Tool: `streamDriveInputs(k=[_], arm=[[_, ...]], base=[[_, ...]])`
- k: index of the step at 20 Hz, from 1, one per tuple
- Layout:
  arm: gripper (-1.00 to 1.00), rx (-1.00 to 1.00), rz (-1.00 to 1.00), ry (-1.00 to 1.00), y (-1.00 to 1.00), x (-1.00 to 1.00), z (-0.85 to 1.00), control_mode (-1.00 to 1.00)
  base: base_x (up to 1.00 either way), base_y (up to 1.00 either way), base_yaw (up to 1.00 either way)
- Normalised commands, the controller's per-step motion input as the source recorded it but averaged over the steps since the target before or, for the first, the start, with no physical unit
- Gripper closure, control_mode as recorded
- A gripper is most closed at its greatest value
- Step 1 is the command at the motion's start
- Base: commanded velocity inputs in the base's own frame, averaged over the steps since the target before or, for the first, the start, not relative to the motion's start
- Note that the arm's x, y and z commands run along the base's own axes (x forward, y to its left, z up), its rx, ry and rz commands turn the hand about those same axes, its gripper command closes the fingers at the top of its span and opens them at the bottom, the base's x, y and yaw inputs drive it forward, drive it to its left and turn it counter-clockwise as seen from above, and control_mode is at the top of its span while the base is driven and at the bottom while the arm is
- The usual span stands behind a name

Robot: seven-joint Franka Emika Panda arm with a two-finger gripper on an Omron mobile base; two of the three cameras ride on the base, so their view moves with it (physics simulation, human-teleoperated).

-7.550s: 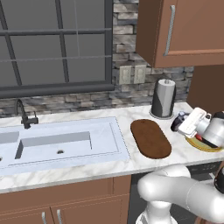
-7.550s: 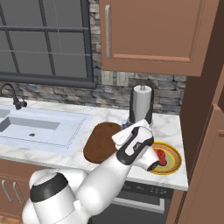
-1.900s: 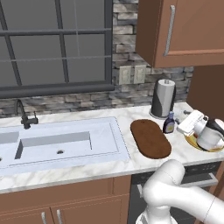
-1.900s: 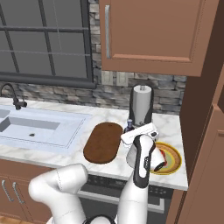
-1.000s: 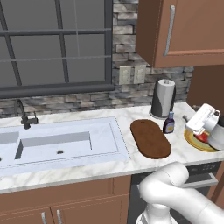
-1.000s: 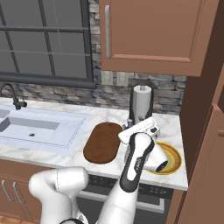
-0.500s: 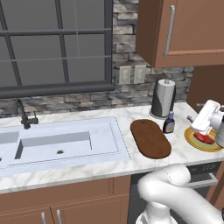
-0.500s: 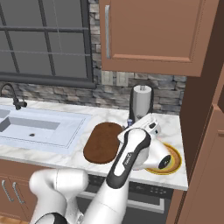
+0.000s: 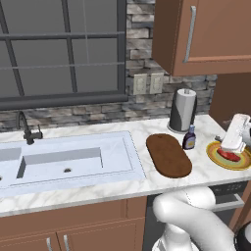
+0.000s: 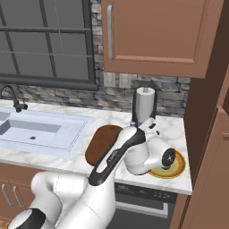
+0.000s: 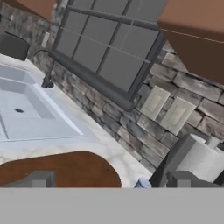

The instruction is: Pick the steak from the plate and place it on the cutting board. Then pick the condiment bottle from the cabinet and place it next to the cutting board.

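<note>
Dark brown wood is noted first: the cutting board [image 9: 168, 155] lies flat on the marble counter [image 9: 122, 128] just right of the sink [image 9: 59, 162], its long axis running from the wall toward the counter's front edge, slightly slanted. It is bare. Just beside its far right end stands the condiment bottle [image 9: 189, 138], upright, cap up, in front of the paper towel roll [image 9: 182, 110]. Further right, the plate [image 9: 228, 156] is seen with the steak [image 9: 229, 155] resting on it, its longer side lying roughly across the plate. The gripper [image 9: 234, 133] is held over the plate, jaws spread wide and nothing gripped.

The step in hand is judged to be the pick of the steak. The jaws are best lowered squarely astride the shorter width of the meat and closed only once the tips are near the plate surface; the plate rim and the nearby bottle are to be avoided.
</note>
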Motion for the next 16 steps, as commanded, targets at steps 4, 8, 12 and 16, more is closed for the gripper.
streamDriveInputs(k=[4, 8, 12, 16], arm=[[-1.0, -0.12, 0.0, 0.21, 0.16, -0.3, 0.19, -1.0], [-1.0, -0.14, 0.0, 0.17, 0.18, -0.32, 0.12, -1.0], [-1.0, -0.14, 0.0, 0.17, 0.17, -0.19, 0.06, -1.0], [-1.0, -0.15, 0.0, 0.17, 0.04, -0.07, 0.01, -1.0]], base=[[0.0, 0.0, 0.0], [0.0, 0.0, 0.0], [0.0, 0.0, 0.0], [0.0, 0.0, 0.0]])
